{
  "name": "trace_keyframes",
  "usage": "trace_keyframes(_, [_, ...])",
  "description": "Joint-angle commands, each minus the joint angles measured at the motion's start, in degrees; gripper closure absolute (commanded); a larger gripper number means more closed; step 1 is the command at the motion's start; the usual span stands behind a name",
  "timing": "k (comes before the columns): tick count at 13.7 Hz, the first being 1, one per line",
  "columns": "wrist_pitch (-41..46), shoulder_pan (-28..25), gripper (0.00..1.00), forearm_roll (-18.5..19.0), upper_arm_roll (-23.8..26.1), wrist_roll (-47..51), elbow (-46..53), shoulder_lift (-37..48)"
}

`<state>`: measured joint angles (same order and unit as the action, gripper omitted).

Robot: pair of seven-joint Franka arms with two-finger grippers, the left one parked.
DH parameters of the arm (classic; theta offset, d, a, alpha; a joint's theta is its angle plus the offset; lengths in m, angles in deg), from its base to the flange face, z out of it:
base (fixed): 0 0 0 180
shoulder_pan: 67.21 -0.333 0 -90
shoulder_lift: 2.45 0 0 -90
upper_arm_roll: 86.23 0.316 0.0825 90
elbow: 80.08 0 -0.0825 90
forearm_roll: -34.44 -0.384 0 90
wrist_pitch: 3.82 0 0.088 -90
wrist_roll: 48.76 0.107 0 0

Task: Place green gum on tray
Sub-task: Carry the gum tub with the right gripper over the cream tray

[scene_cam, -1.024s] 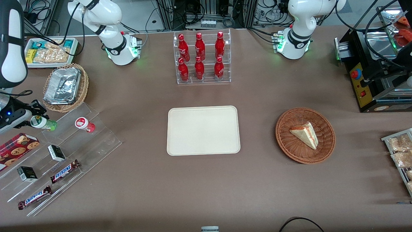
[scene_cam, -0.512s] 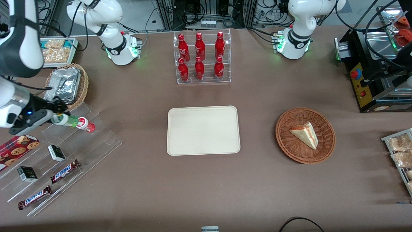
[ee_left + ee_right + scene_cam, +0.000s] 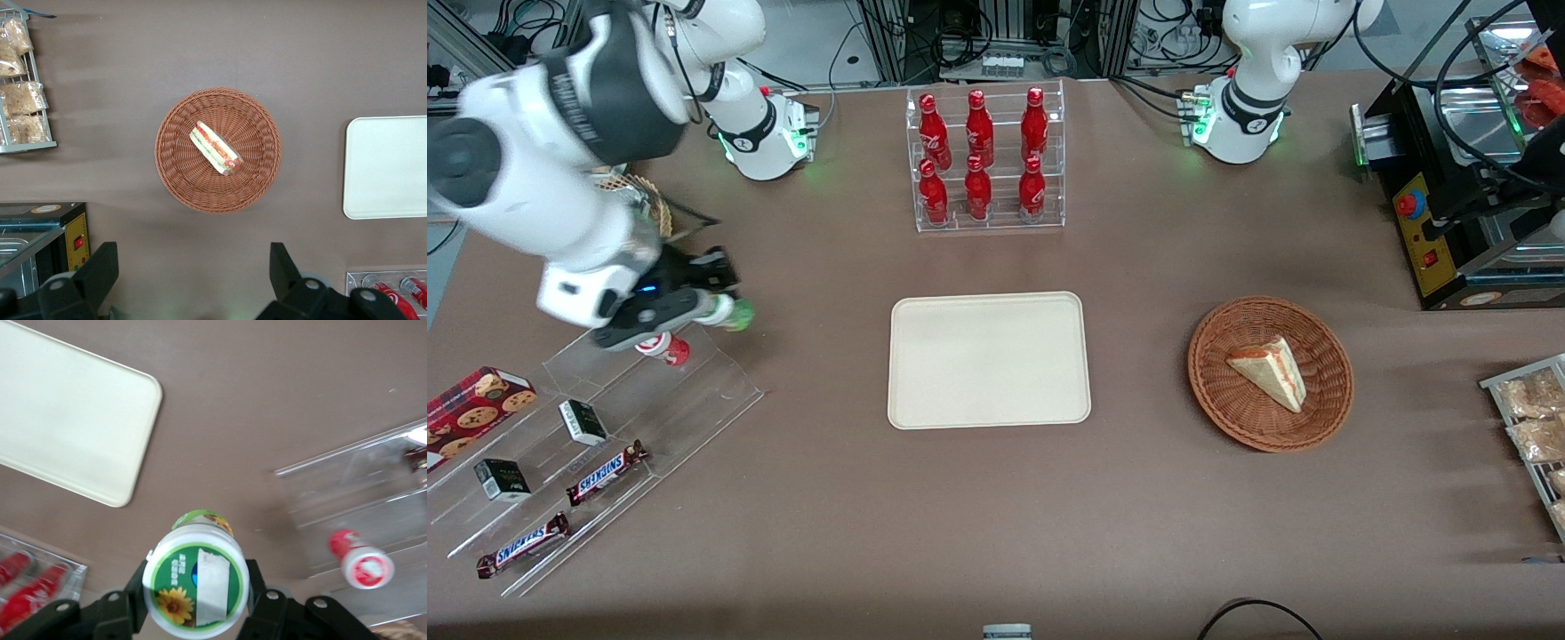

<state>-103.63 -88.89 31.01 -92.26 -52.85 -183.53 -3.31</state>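
My gripper [image 3: 716, 307] is shut on the green gum [image 3: 734, 314], a small green canister held off the table above the edge of the clear stepped rack [image 3: 694, 391]. In the wrist view the green gum [image 3: 197, 580] shows its white lid with a green label and a yellow flower, clamped between the two black fingers [image 3: 257, 590]. The cream tray [image 3: 989, 360] lies flat in the middle of the table, toward the parked arm's end from the gripper, with nothing on it. The tray [image 3: 67, 420] also appears in the wrist view.
A red canister [image 3: 663, 345] stands on the rack just under my wrist. The rack also holds Snickers bars [image 3: 605, 473] and small dark boxes [image 3: 583, 421]. A stand of red bottles [image 3: 983, 160] is farther from the camera than the tray. A wicker basket [image 3: 1325, 418] holds a sandwich.
The gripper has carried the green gum off the rack and toward the tray, passing over the red canister. The arm has swung in over the foil-lined basket.
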Motion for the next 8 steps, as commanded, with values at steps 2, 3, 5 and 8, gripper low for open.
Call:
trace_keyframes(2, [-2.0, -9.1, 1.00, -0.3, -0.7, 15.6, 3.1, -4.7])
trace_keyframes(3, [-3.3, -11.1, 1.00, -0.4, -0.7, 19.0, 3.6, -6.2])
trace_keyframes(5, [-5.9, -14.9, 1.00, -0.4, -0.7, 25.5, 4.8, -9.2])
trace_keyframes(8, [-9.7, -19.9, 1.00, -0.5, -0.7, 33.8, 7.2, -15.2])
